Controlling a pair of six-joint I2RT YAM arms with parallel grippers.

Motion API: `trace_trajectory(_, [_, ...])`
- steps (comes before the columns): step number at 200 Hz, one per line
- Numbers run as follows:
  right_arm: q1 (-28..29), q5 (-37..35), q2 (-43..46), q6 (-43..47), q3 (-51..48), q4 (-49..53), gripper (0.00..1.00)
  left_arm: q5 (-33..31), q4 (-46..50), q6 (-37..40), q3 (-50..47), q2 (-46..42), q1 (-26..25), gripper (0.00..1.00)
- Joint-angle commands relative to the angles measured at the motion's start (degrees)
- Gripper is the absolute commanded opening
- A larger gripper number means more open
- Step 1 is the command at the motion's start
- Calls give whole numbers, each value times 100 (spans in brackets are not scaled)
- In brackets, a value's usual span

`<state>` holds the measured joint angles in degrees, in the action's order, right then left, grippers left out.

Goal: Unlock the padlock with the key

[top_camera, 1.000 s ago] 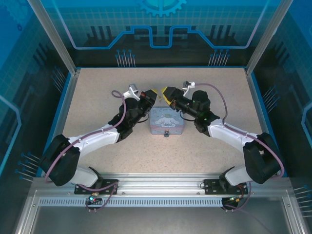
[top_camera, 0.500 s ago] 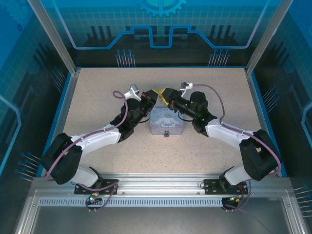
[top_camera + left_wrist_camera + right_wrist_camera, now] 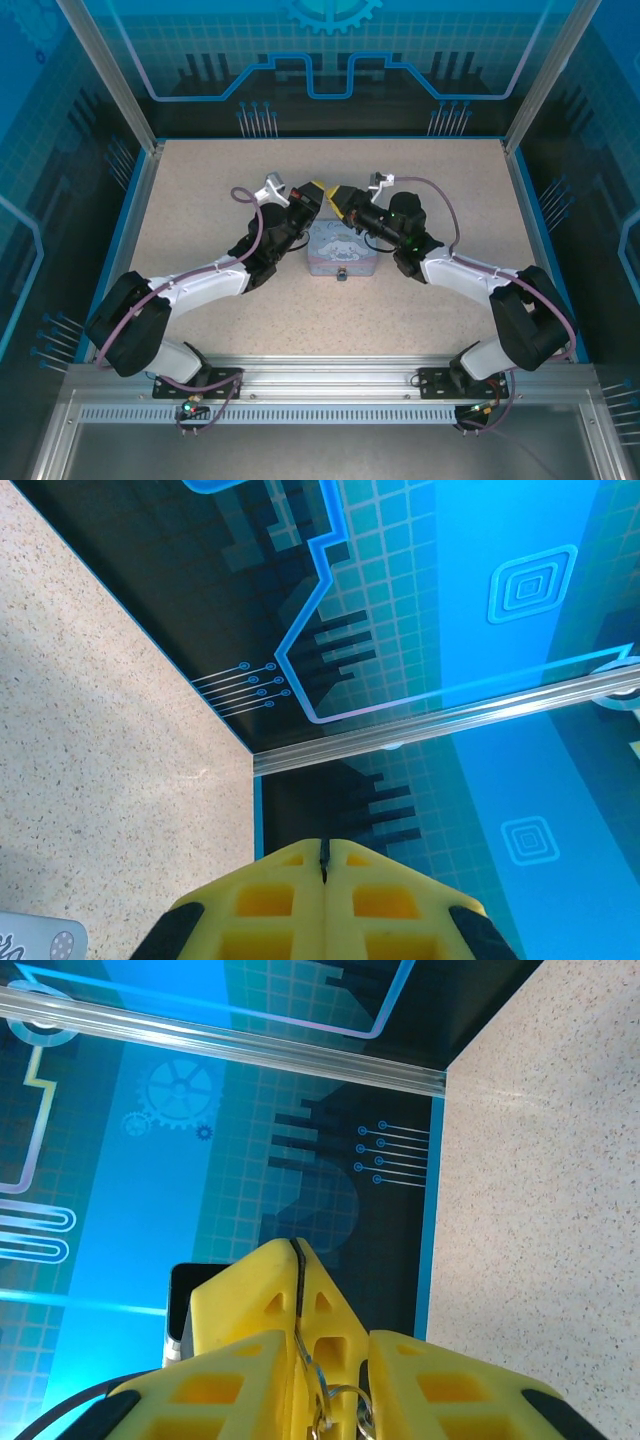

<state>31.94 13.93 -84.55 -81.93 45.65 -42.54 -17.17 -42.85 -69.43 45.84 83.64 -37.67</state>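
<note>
The jaws of the left gripper (image 3: 323, 845) we see closed and empty; the right gripper (image 3: 295, 1250) is closing on the key (image 3: 300, 1320), near the tin (image 3: 338, 246).

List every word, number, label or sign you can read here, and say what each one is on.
No text can be read.
Tin box: cartoon print. The scrap of print at its corner in the left wrist view is too cut off to read.
Back wall: gear and circuit graphics, no words.
key, between the jaws of the right hand: no marking can be made out.
</note>
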Motion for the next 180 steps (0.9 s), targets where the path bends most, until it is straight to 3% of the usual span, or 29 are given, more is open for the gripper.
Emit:
trace_trajectory(1, [75,-34,9,-20,-87,-263,26,-157,-341,-73,-75,82,-38,0])
trace_trajectory(67, [75,-31,-19,-34,-84,-285,15,-216,-380,-104,-113,95,-42,0])
trace_trajectory(97, [75,-15,-17,-38,-107,-281,0,-262,-337,-109,-109,89,-53,0])
trace_trajectory(140, [27,-14,0,-38,-144,-238,0,-221,-260,-35,-91,47,-66,0])
trace_trajectory(159, [-17,41,-2,-17,-130,-185,0,-201,-142,74,-85,-38,-63,30])
trace_trajectory(180, [-86,143,5,17,-123,-65,0,-80,258,276,-17,-202,-34,48])
